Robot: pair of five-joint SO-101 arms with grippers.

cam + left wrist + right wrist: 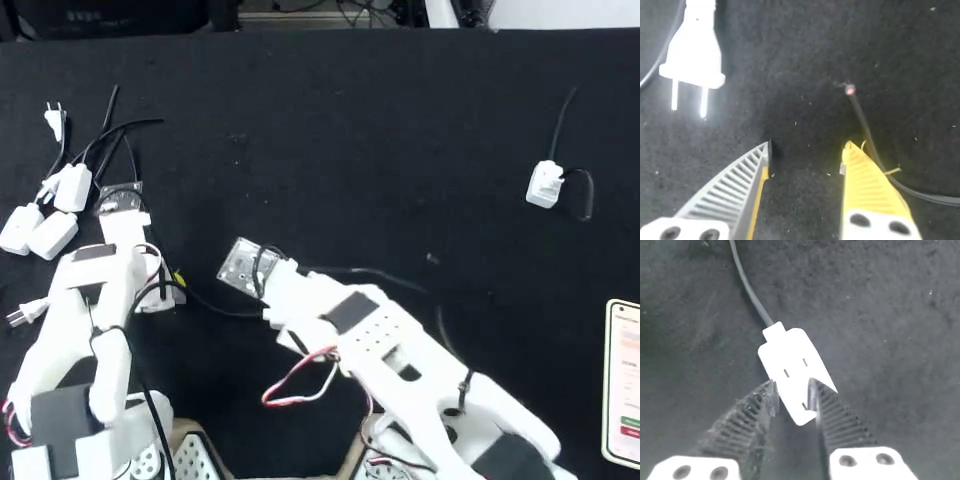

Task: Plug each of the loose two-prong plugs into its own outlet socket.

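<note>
Loose two-prong plug (692, 47) flat on black cloth (890, 50), prongs aimed back toward left gripper (806, 147), just ahead and off to one side of its spread, empty jaws. White outlet socket (790, 360) on the cloth beneath right gripper's open fingers, cord (747, 285) trailing away. Plug nearer left arm, likely its pick.

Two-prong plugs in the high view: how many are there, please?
2: far plug back left, near plug at the left edge beside an arm; arms may hide more.
</note>
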